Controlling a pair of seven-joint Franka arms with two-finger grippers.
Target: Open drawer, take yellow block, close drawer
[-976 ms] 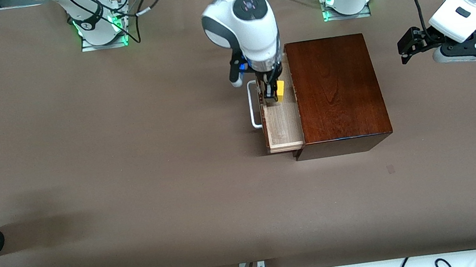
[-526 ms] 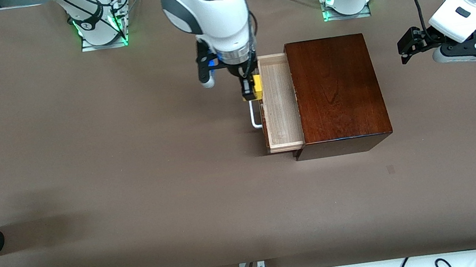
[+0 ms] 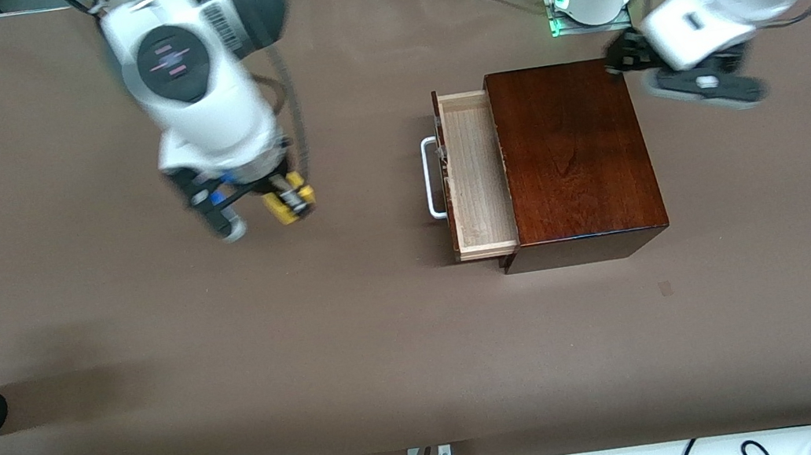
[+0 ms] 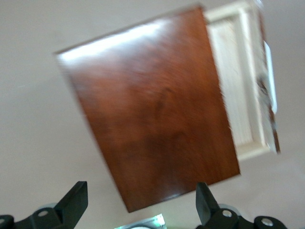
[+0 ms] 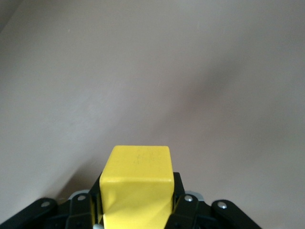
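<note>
While the table (image 3: pixel 153 350) lies bare under your right gripper (image 3: pixel 288 199), the mahogany box (image 3: pixel 574 156) sits well off toward the left arm's end, with your left gripper (image 3: pixel 628 60) over its top corner nearest that arm's base. From the left wrist view, that gripper's fingers (image 4: pixel 76 202) stand wide apart with nothing between them, and the box top fills the space below it. The drawer (image 3: pixel 476 174) is pulled out of the box on the side facing your right gripper, its pale tray empty and its white handle (image 3: pixel 432 178) pointing toward that gripper. Smallest of all, the yellow block (image 3: pixel 286 201) is clamped between your right gripper's fingers, up in the air over bare table, well apart from the drawer. I judge two of the three steps done: the drawer is open and the block is out. What remains is to shut the drawer, and your left gripper looks better placed for it.
</note>
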